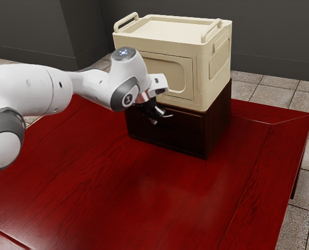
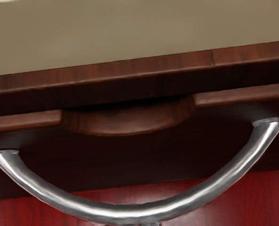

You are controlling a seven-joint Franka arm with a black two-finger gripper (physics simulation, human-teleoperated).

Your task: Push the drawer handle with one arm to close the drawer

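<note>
Where the drawer front dips, a dark gap shows.

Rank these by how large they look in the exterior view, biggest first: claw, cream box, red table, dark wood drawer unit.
1. red table
2. cream box
3. dark wood drawer unit, partly behind the claw
4. claw
</note>
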